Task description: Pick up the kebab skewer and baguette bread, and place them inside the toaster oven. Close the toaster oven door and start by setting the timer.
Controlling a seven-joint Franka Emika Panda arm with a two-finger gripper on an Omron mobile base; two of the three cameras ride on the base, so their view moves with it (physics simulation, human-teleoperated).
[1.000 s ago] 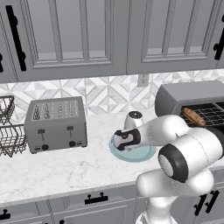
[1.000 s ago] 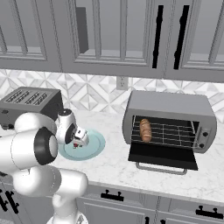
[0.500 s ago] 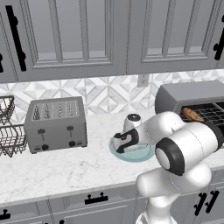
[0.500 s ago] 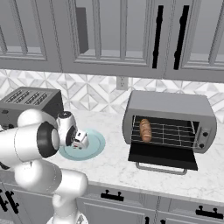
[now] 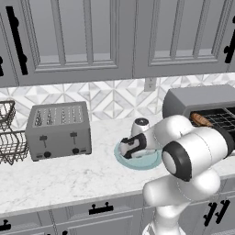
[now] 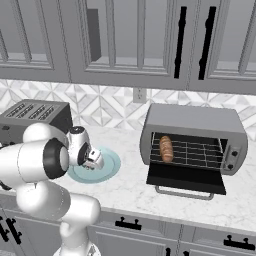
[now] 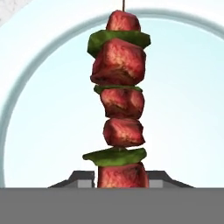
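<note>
On the marble counter [image 6: 135, 187], the pincer [image 7: 121, 179] grips the kebab skewer [image 7: 119, 98] on the teal plate [image 7: 183, 109].

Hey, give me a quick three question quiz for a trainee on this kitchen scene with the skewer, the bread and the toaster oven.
1. True or false: the toaster oven door hangs open.
2. Where is the baguette bread? A on the teal plate, B on the oven rack, C in the slot toaster.
3. What lies on the teal plate between the gripper fingertips?

Key: 1 true. 2 B. 3 the kebab skewer.
</note>
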